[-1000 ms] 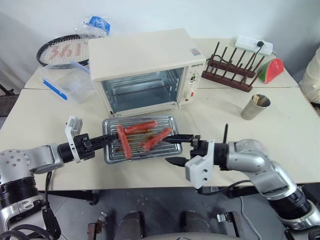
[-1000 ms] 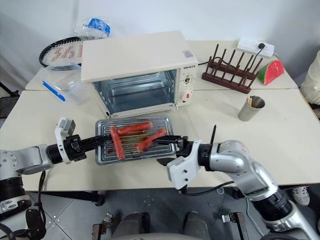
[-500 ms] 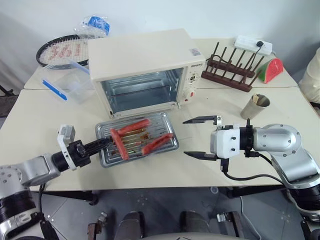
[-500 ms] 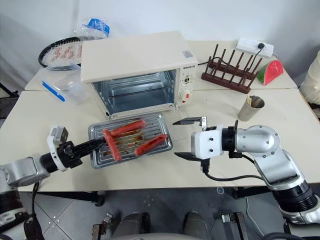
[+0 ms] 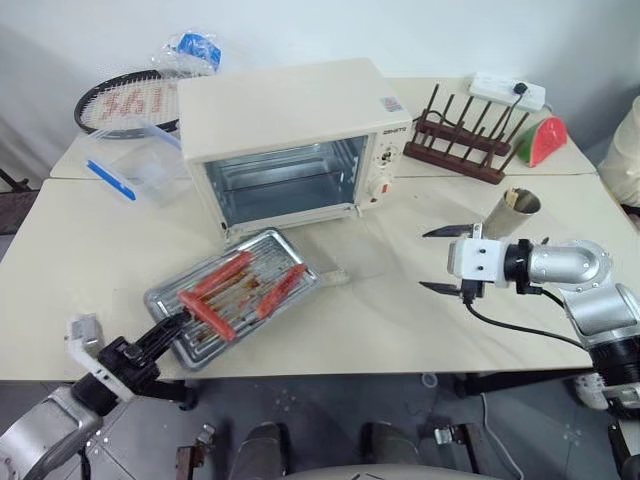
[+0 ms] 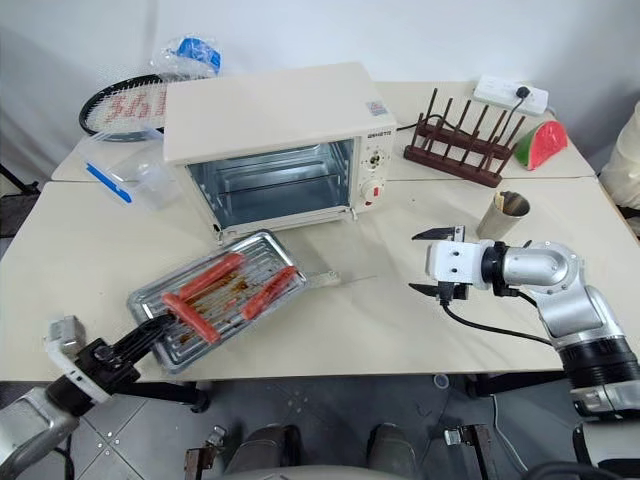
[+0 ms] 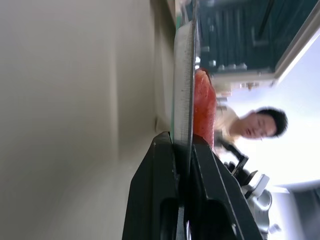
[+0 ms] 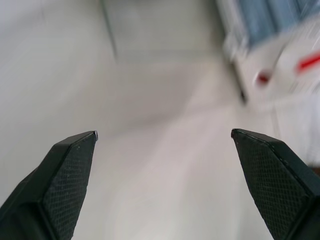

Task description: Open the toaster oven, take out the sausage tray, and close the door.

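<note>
Since the earlier pictures, the sausage tray [image 5: 232, 295] has been drawn away from the toaster oven [image 5: 290, 140] toward 8 o'clock and now lies skewed, its long axis running from 8 to 2 o'clock, where before it sat square to the oven front. The left claw [image 5: 172, 328] has withdrawn toward the counter [image 5: 400, 320] near edge (its fingers clamped on the tray's near-left rim throughout). The right claw [image 5: 445, 260], a second ago just beside the tray's right end, has released and swung out to 3 o'clock; it now hangs with fingers spread wide, well apart from the tray, close to the metal cup [image 5: 518, 205].
</note>
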You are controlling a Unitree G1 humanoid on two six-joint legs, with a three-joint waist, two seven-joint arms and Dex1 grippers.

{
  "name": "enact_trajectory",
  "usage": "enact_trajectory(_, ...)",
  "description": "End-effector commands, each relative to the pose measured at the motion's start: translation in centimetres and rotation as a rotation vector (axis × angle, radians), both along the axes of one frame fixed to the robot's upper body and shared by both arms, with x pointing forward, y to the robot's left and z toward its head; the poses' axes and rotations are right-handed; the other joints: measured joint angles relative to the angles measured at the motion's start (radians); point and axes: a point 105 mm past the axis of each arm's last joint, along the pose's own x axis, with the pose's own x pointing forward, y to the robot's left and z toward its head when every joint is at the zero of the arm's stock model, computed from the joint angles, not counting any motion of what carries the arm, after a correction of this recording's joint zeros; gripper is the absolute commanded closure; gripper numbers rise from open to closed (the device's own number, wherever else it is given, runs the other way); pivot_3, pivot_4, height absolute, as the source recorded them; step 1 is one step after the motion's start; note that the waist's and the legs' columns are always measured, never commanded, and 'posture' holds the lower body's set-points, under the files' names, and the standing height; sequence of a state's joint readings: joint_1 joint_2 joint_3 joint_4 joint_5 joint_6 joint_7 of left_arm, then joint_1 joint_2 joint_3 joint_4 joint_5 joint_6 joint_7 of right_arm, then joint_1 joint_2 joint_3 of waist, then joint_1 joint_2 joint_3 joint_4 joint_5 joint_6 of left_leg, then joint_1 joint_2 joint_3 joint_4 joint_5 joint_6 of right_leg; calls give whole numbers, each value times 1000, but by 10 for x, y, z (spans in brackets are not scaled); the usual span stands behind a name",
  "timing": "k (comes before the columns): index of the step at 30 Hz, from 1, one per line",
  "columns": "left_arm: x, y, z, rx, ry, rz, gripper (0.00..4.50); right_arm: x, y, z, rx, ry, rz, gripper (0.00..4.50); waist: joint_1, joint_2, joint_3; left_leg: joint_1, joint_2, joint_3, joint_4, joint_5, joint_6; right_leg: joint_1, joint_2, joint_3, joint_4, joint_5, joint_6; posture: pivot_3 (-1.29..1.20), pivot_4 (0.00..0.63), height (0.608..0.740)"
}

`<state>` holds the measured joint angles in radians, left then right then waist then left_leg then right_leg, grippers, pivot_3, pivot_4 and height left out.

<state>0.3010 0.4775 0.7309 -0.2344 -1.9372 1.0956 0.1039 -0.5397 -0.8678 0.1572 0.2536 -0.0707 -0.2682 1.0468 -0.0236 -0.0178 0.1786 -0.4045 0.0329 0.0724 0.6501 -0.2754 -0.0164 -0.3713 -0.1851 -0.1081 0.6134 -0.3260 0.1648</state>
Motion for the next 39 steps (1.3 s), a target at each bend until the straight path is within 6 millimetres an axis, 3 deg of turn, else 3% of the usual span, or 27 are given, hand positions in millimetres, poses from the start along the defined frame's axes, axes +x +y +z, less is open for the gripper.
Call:
enact_trajectory(1, -17, 13, 17, 11, -79, 102, 4500, 4, -9, -14, -57, 23, -25, 613, 0, 0, 0, 0, 0, 0, 0, 0, 0, 1, 0, 0, -1, 0, 0, 0, 150, 740)
enact_trajectory(6, -30, 23, 18, 3, -95, 216, 4500, 8, 4, -25, -13, 34, 16, 2197, -3, -1, 0, 2, 0, 0, 1, -1, 1, 5, 1, -1, -3, 0, 0, 0, 150, 740)
enact_trajectory(13, -46, 19, 13, -20, -81, 288, 4500, 19, 17, -33, 1, 27, 53, 4474, -5, -1, 0, 7, 2, -1, 2, -4, 1, 11, 2, -1, -6, 0, -1, 0, 150, 740)
enact_trajectory(18, -58, 16, 12, -16, -67, 324, 4500, 24, 22, -38, 1, 19, 69, 4474, -5, -1, -1, 8, 2, -1, 4, -5, 1, 13, 2, -1, -10, 0, -1, 0, 150, 740)
enact_trajectory(27, -80, 32, 17, 11, -82, 466, 4500, 23, 38, -46, 24, 38, 128, 4474, -8, -1, -1, 11, 4, 0, 4, -7, 0, 15, 3, -1, -12, -2, -3, 0, 150, 740)
enact_trajectory(39, -93, 49, 11, -19, -75, 609, 4500, 15, 56, -30, 177, 92, 185, 4474, -4, -1, -1, 12, 9, 3, 6, -12, 0, 16, 7, 0, -14, -3, -5, 0, 150, 740)
